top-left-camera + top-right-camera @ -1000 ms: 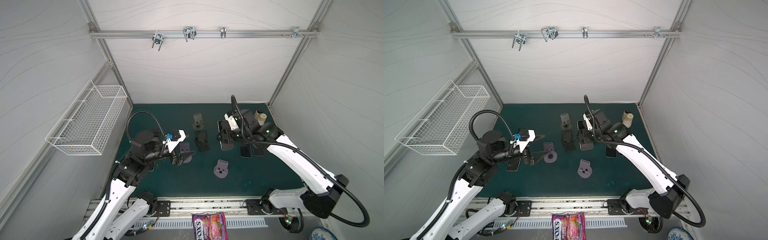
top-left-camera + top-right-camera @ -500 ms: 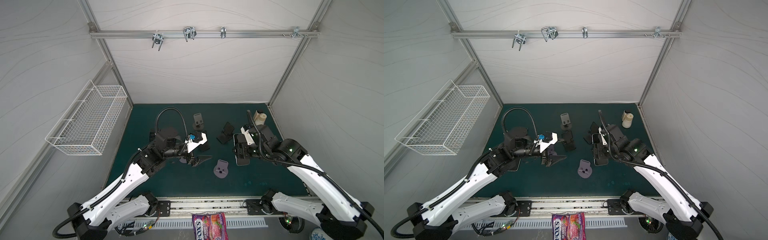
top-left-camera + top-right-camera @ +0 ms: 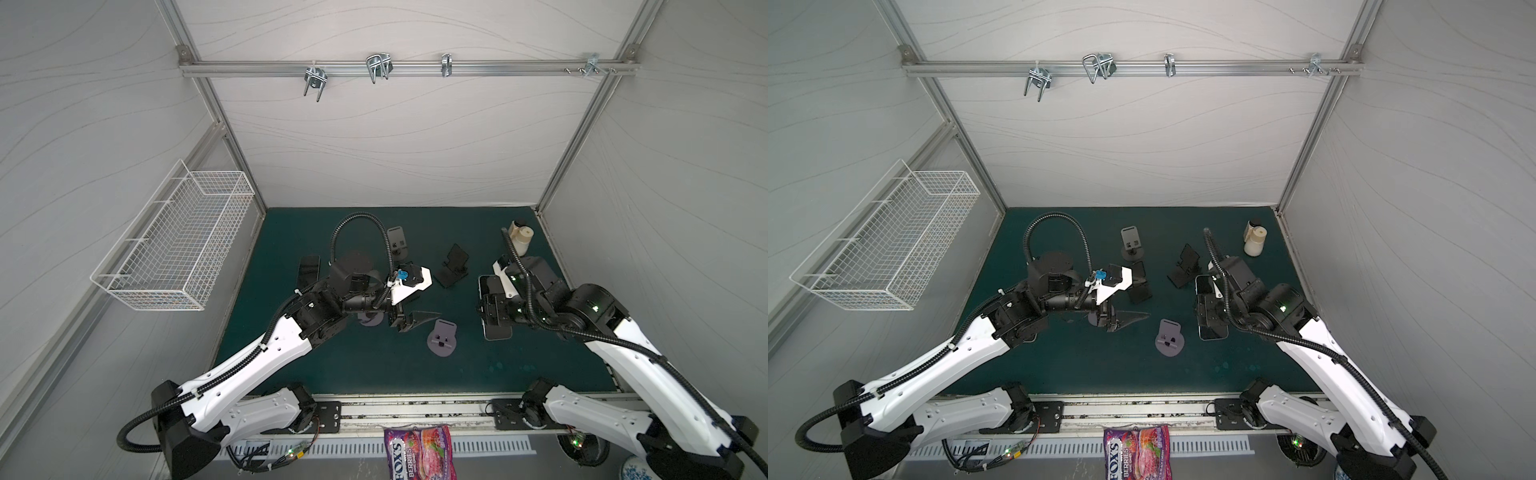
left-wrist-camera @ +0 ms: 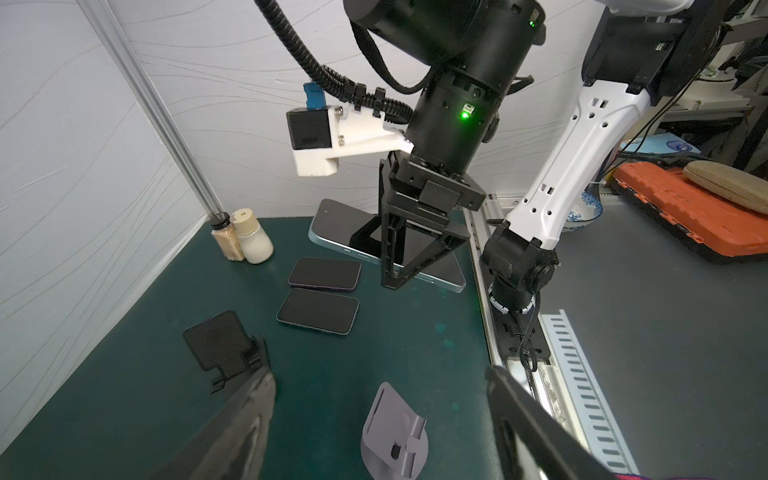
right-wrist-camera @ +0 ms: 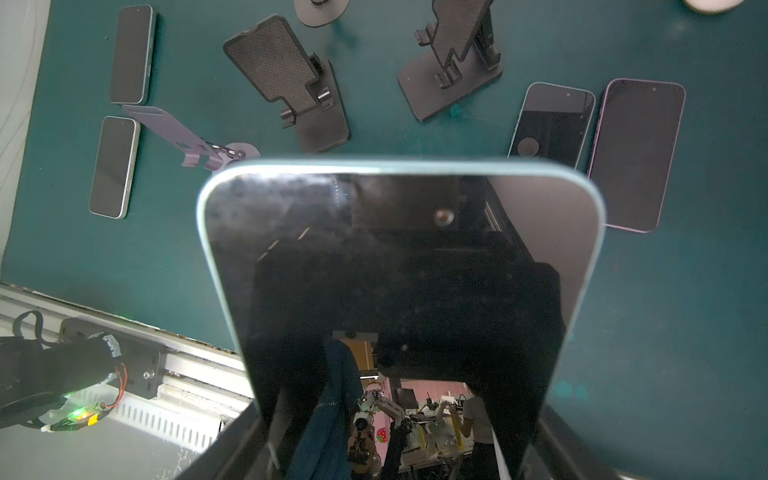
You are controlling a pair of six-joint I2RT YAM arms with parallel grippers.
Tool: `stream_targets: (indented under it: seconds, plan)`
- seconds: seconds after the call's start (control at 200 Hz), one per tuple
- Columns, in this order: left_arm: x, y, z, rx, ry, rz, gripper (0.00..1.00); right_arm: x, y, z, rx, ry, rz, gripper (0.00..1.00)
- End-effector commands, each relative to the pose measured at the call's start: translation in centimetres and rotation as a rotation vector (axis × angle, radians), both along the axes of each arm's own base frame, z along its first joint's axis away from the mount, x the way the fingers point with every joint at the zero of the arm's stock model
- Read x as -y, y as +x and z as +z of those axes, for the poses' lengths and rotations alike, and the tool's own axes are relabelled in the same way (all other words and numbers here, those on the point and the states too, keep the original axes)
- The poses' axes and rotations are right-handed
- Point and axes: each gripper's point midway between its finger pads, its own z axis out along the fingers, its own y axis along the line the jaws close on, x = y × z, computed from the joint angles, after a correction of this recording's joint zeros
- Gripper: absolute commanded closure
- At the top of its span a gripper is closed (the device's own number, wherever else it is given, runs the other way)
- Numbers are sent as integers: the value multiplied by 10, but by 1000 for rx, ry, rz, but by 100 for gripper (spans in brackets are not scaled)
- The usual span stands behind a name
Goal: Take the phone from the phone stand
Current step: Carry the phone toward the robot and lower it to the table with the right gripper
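Top view: phone (image 3: 497, 330) in right tool (image 3: 487, 311), farther from phone stand (image 3: 454, 268) than earlier.

the right gripper (image 3: 491, 309), clamped on the phone (image 3: 496, 330), is no longer at the black stand (image 3: 455, 266); it now holds the phone well clear of it, nearer the front right. the left gripper (image 3: 417, 321) is no longer at the left side and now reaches the middle, near the grey stand (image 3: 442, 337).
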Motion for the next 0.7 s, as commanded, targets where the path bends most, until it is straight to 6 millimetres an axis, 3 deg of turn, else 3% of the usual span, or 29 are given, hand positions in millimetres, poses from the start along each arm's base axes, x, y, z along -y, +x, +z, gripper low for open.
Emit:
stream_targets:
  seconds: [0.0, 0.395, 0.69]
  plan:
    - [7, 1, 30, 85, -63, -16, 19, 9, -7, 0, -2, -3, -27, 50]
    - [26, -1, 19, 64, -37, -61, 19, 24, -21, -23, -52, -26, -73, 50]
    - [42, -13, 9, 39, -15, -135, 19, 35, -20, -50, -81, -78, -120, 50]
